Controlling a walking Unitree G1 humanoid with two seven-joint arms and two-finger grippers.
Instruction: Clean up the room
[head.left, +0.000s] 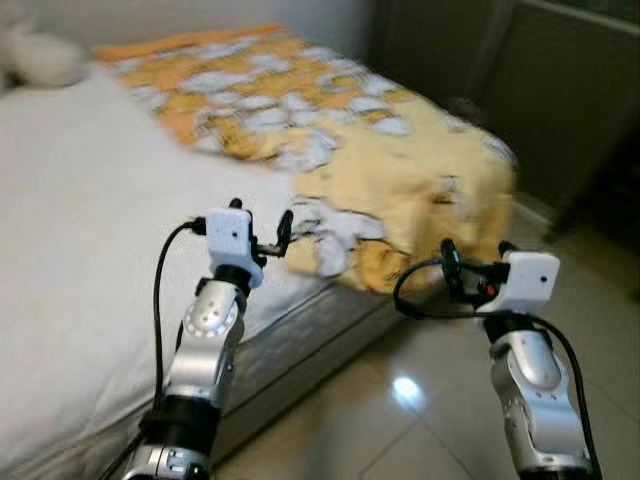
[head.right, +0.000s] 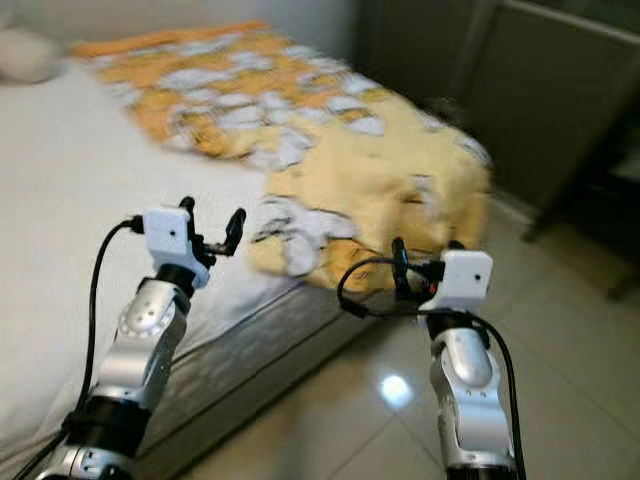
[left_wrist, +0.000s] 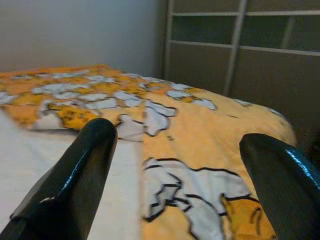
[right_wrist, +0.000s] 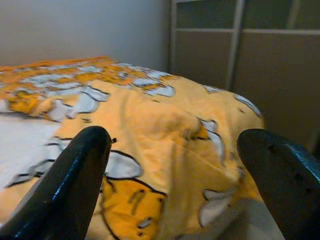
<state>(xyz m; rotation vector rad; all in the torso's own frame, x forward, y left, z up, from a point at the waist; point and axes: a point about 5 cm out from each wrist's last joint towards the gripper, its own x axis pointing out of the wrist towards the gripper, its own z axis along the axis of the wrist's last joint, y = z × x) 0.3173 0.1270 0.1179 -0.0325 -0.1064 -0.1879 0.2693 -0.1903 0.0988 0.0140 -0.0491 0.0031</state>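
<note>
One yellow blanket (head.left: 400, 180), one bed (head.left: 80, 230), two grippers, jaws apart

Readable text: none.
Blanket (head.left: 400, 170): yellow and orange cartoon pattern only, no letters legible.
Wrist housings: plain white, no markings that can be read.

A white bed (head.left: 70, 230) carries a rumpled yellow-and-orange blanket (head.left: 330, 150) along its far side, spilling over the corner. A pale plush toy lies at its head. Tiled floor (head.left: 400, 420) lies beside it.
</note>
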